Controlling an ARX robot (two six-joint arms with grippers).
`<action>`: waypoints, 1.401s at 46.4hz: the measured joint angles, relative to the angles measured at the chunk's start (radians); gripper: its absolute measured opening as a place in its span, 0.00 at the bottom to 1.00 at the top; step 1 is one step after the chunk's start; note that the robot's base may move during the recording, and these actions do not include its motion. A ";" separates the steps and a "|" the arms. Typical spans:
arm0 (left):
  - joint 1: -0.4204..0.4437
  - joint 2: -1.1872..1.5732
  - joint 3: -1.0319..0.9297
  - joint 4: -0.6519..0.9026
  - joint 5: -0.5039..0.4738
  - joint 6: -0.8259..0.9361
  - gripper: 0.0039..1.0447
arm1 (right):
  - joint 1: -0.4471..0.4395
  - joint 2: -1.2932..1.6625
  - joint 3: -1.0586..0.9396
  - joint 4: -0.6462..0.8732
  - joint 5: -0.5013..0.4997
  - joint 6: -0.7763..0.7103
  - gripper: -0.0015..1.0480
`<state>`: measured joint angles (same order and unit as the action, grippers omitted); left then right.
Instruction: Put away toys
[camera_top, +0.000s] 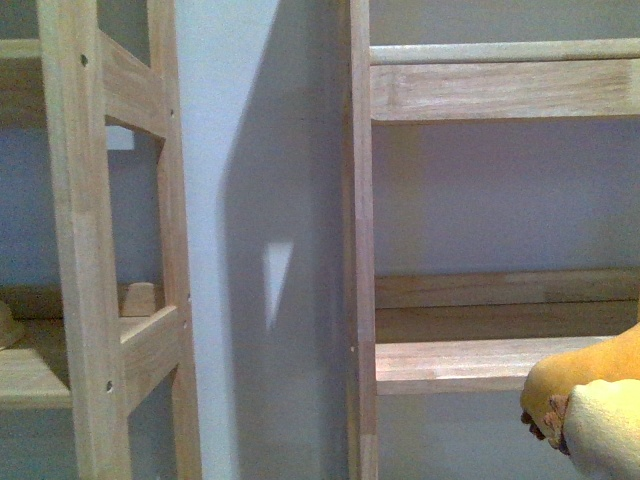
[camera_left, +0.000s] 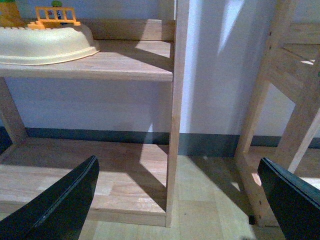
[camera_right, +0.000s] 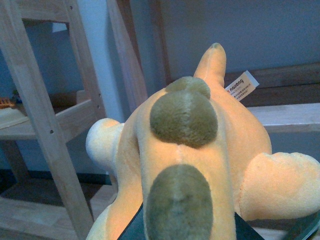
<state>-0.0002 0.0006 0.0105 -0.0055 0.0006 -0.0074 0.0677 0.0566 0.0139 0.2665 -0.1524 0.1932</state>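
Showing the plush (camera_right: 200, 150), fuzzy orange-yellow with paler limbs and olive-brown back patches, clamped between the dark fingers (camera_right: 134, 231) of the right gripper (camera_right: 220, 232). In the front view it is seen at 4 o'clock, before a wooden shelf (camera_top: 450, 365). A white tag (camera_right: 241, 86) near its pointed end is printed in black; only "naiong" is roughly legible. The left gripper (camera_left: 177, 165) is spread wide, empty.
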 joint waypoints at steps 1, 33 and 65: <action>0.000 0.000 0.000 0.000 0.000 0.000 0.94 | 0.000 0.000 0.000 0.000 0.000 0.000 0.08; 0.000 0.000 0.000 0.000 0.000 0.000 0.94 | 0.000 0.000 0.000 0.000 0.002 0.000 0.08; 0.000 0.000 0.000 0.000 0.000 0.000 0.94 | 0.000 0.000 0.000 0.000 0.000 0.000 0.08</action>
<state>-0.0002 0.0006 0.0105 -0.0055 0.0002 -0.0074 0.0677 0.0570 0.0139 0.2665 -0.1524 0.1932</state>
